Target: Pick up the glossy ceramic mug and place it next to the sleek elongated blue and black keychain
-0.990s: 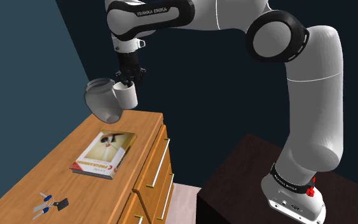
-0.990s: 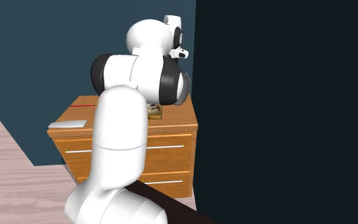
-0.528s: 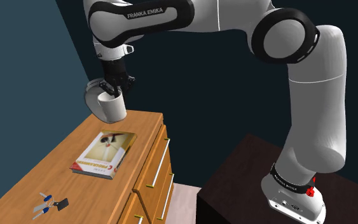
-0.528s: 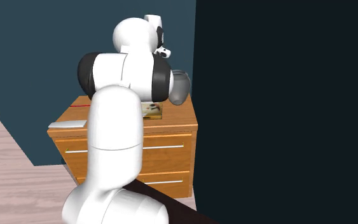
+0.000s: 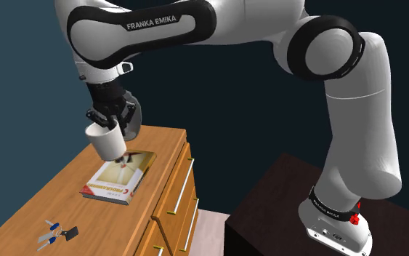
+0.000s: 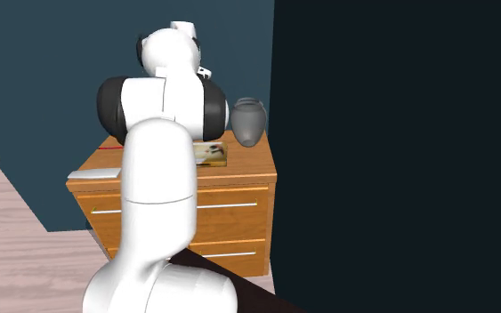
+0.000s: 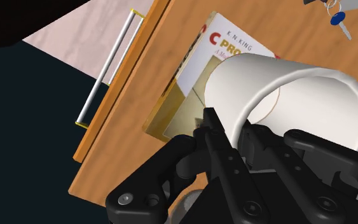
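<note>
Mug (image 5: 107,140) clamped at rim by gripper (image 5: 111,122), airborne. Has moved off dresser's (image 5: 56,195) back corner, away from vase (image 6: 248,122); now hangs over book (image 5: 123,178). Keychain (image 5: 59,233) near front end, well beyond book. Carry roughly halfway; lowering not begun.

The light is soft and even and falls from above. The white arm (image 5: 355,124) is brightest on its upper curves and shades to grey underneath, and its dark joints carry a dull sheen. The wooden surface (image 5: 57,196) is lit warm and flat. The wall (image 5: 21,73) on the far left is a dim teal. In the second exterior view a black area (image 6: 399,151) takes up the right side. In the wrist view the mug (image 7: 298,79) has a bright rim and a creamy, shaded inside, and the drawer handle (image 7: 107,67) glints pale.
</note>
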{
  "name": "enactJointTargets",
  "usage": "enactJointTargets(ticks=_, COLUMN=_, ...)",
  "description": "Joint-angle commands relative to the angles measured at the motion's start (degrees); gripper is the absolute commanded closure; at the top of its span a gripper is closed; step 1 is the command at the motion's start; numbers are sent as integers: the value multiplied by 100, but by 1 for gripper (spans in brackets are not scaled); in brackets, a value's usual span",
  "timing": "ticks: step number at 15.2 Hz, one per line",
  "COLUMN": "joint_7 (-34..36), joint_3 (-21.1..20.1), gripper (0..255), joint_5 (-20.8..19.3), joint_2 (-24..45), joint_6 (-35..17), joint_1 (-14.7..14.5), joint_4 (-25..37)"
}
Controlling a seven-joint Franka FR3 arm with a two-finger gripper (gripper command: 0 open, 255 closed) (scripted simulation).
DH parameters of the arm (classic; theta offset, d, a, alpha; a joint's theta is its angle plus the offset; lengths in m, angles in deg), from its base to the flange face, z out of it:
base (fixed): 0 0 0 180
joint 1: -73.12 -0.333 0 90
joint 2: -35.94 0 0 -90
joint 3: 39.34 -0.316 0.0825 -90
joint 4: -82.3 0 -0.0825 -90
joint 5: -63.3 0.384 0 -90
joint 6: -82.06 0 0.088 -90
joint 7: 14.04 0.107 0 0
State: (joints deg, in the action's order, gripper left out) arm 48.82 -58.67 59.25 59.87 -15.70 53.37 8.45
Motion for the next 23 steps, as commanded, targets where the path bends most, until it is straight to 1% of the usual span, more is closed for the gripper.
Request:
enactJointTargets(ticks=1, joint_7=264, joint_3=-60, gripper=255, joint_5=-58, joint_2=94, joint_6=34, joint_1=-211, joint_4=136)
enactJointTargets(ticks=7, joint_7=975, joint_3=-179, gripper=255, joint_5=-300, joint_2=634, joint_6=288, joint_1=-910, joint_4=936)
enactJointTargets(ticks=10, joint_7=1303, joint_3=-204, gripper=255, joint_5=-448, joint_2=1035, joint_6=514, joint_1=-1321, joint_4=1569)
enactJointTargets(ticks=12, joint_7=1502, joint_3=-201, gripper=255, joint_5=-558, joint_2=1382, joint_6=732, joint_1=-1634, joint_4=2143)
enactJointTargets(ticks=13, joint_7=1556, joint_3=-195, gripper=255, joint_5=-593, joint_2=1505, joint_6=814, joint_1=-1737, joint_4=2352)
enactJointTargets(ticks=17, joint_7=1567, joint_3=-209, gripper=255, joint_5=-554, joint_2=1344, joint_6=386, joint_1=-1626, joint_4=1753)
enactJointTargets(ticks=23, joint_7=1578, joint_3=-216, gripper=255, joint_5=-531, joint_2=1228, joint_6=-158, joint_1=-1517, joint_4=1083)
